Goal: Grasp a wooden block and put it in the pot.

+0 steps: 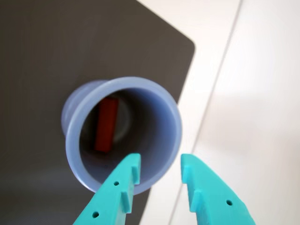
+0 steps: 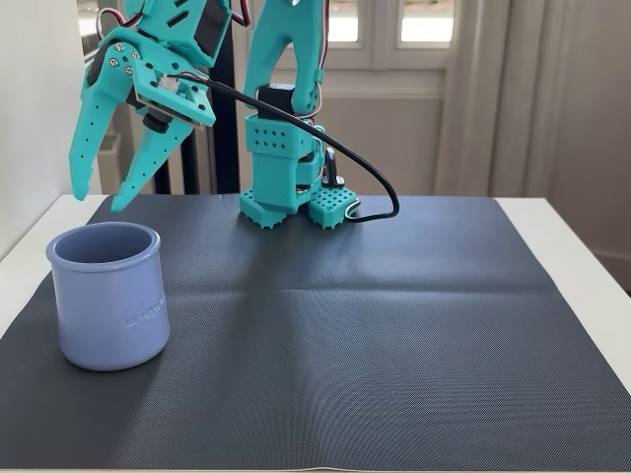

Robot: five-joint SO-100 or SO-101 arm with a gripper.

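Note:
The periwinkle-blue pot [image 2: 106, 296] stands upright on the dark mat at the left in the fixed view. In the wrist view I look down into the pot [image 1: 164, 117], and the red-brown wooden block [image 1: 106, 124] leans on end inside it against the far wall. The block is hidden in the fixed view. My teal gripper [image 2: 99, 197] hangs just above and behind the pot's rim, its fingers spread and empty. In the wrist view the gripper [image 1: 160, 164] has its two fingertips at the pot's near rim.
The dark ribbed mat [image 2: 375, 325] covers most of the white table [image 2: 582, 246]. The arm's teal base [image 2: 286, 187] stands at the mat's far edge with a black cable looping beside it. A white wall lies to the left in the fixed view.

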